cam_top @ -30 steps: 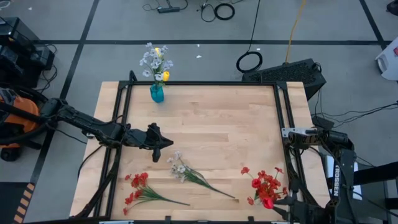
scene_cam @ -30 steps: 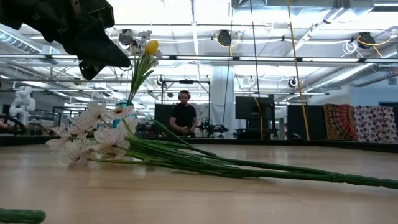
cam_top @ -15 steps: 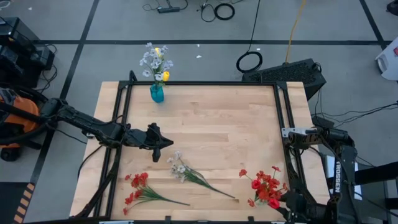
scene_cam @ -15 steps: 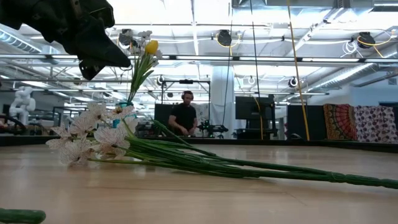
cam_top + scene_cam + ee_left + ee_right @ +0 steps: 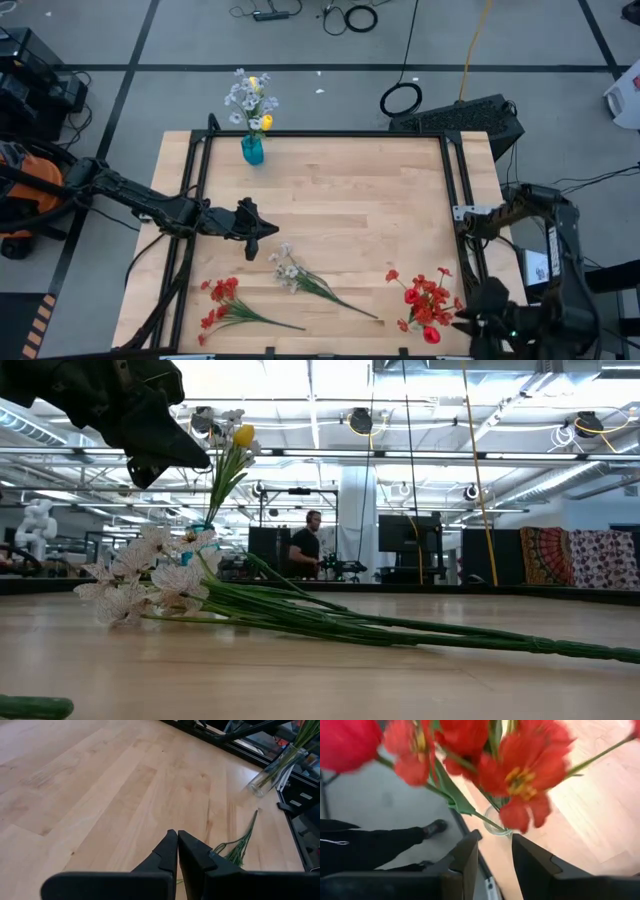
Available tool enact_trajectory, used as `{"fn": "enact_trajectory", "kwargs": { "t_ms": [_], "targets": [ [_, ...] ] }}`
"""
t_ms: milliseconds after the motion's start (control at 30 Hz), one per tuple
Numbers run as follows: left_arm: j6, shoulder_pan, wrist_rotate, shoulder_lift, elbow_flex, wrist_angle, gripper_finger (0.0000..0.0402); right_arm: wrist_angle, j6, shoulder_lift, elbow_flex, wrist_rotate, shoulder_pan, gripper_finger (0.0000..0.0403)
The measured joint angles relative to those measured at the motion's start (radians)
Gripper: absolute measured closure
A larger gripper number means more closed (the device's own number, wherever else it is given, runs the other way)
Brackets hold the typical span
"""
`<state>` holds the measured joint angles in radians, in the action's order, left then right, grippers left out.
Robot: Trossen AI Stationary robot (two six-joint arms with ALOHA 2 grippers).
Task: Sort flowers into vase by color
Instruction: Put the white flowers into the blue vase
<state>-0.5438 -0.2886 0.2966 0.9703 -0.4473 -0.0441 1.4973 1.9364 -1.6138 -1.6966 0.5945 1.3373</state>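
Note:
A teal vase (image 5: 252,150) stands at the table's far left with white and yellow flowers (image 5: 251,98) in it. A white sprig (image 5: 300,277) and a red spray (image 5: 222,305) lie flat on the near left of the table. Red flowers (image 5: 427,303) stand in a clear glass vase (image 5: 497,827) at the near right. My right gripper (image 5: 495,847) hangs open at that red bunch (image 5: 520,775), with its fingers closing. My left gripper (image 5: 270,230) hovers shut over the table's left middle, above the white sprig (image 5: 140,575).
A black frame (image 5: 330,135) runs along the table's far edge and down both sides. The table's middle and far right are bare wood (image 5: 360,200). A person (image 5: 305,550) stands in the room far beyond the table. Cables lie on the floor behind the table.
My right arm has shifted a little by the red flowers, and its wrist has turned. The red flowers stay in their vase. The person in the background has shifted.

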Motion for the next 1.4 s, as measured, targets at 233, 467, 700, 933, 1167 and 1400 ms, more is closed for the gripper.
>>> {"fn": "enact_trajectory", "kwargs": {
  "t_ms": [233,467,700,933,1167,1400],
  "targets": [
    [0.0,0.0,0.0,0.0,0.0,0.0,0.0382,-0.001,-0.008,0.122,0.0,0.006,0.0,0.0318],
    [0.0,0.0,0.0,0.0,0.0,0.0,0.0382,-0.016,-0.1,0.265,0.0,0.201,-0.004,0.0356],
    [0.001,0.0,0.0,0.0,0.0,0.0,0.0382,-0.026,-0.288,0.381,0.0,0.247,-0.128,0.04],
    [0.001,0.0,0.002,0.0,0.0,0.001,0.0382,-0.143,-0.586,0.417,0.0,0.178,-0.442,0.0402],
    [0.002,0.0,0.022,0.0,0.0,0.0,0.0382,-0.391,-0.963,0.303,0.0,-0.046,-0.818,0.0402],
    [0.0,0.0,0.023,0.0,0.0,0.0,0.0382,-0.42,-1.11,0.101,0.0,-0.279,-1.071,0.0403]
  ]
}}
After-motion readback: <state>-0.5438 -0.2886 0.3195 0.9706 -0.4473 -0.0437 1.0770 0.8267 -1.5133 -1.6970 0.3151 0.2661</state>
